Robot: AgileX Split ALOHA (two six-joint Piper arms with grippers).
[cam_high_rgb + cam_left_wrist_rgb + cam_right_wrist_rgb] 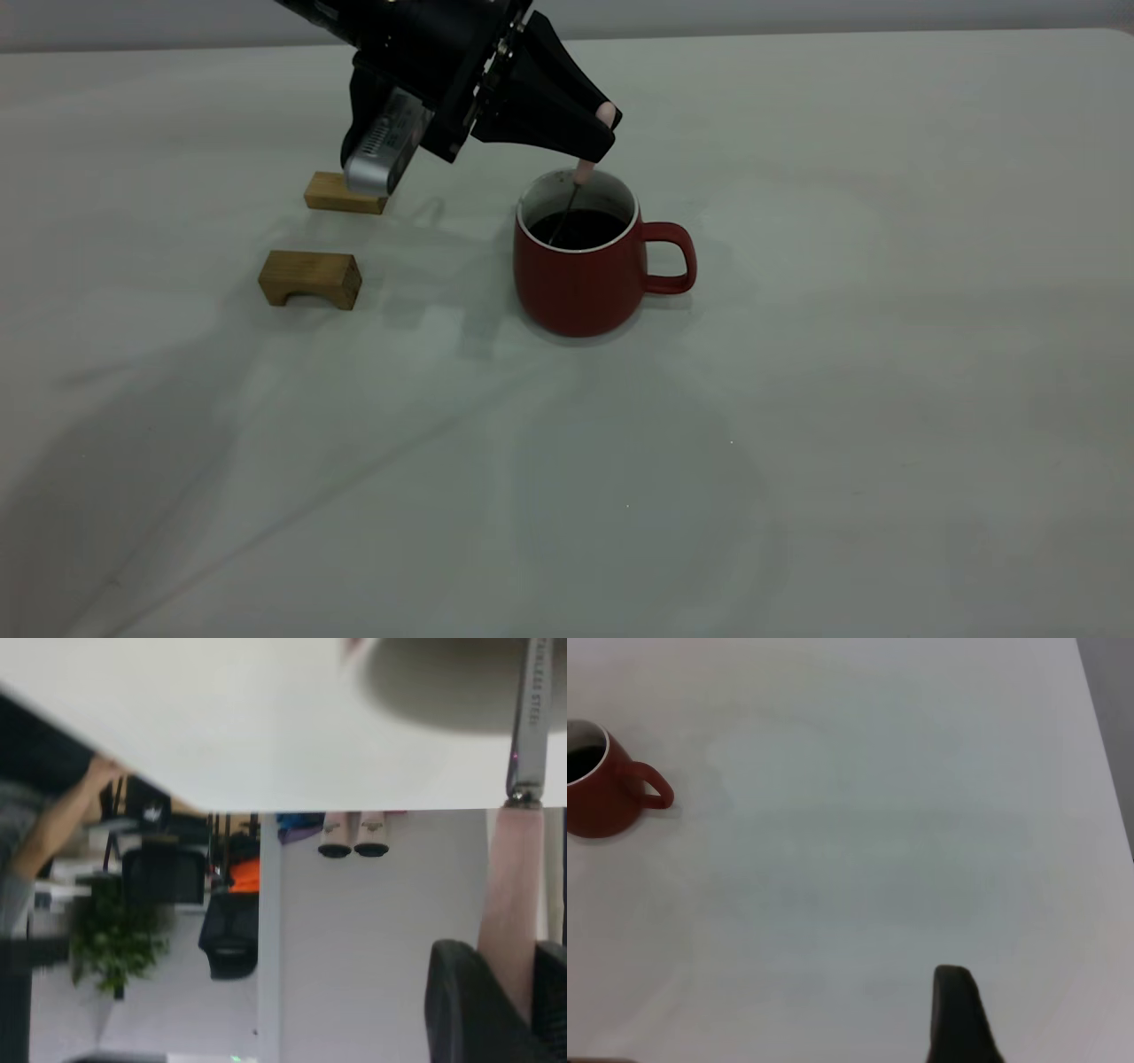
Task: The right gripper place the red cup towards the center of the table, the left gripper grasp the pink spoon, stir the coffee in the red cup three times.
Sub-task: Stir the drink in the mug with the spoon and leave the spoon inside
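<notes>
Red cup (580, 279) stands upright near the middle of the table (797, 399), its handle pointing toward the right arm's side, dark coffee (580, 229) inside. Above its rim, the left gripper (604, 133) is clamped on the pink spoon (585, 170), whose metal neck dips into the coffee. Two wooden blocks (310, 277) lie on the table to the left of the cup. The right gripper (961, 1014) hangs well apart from the cup; whether its fingers are apart or together cannot be told.

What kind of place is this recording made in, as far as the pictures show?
Probably an office or lab room. Beyond the plain off-white table, the left wrist view shows a green potted plant, a black mesh office chair and a person's forearm.
</notes>
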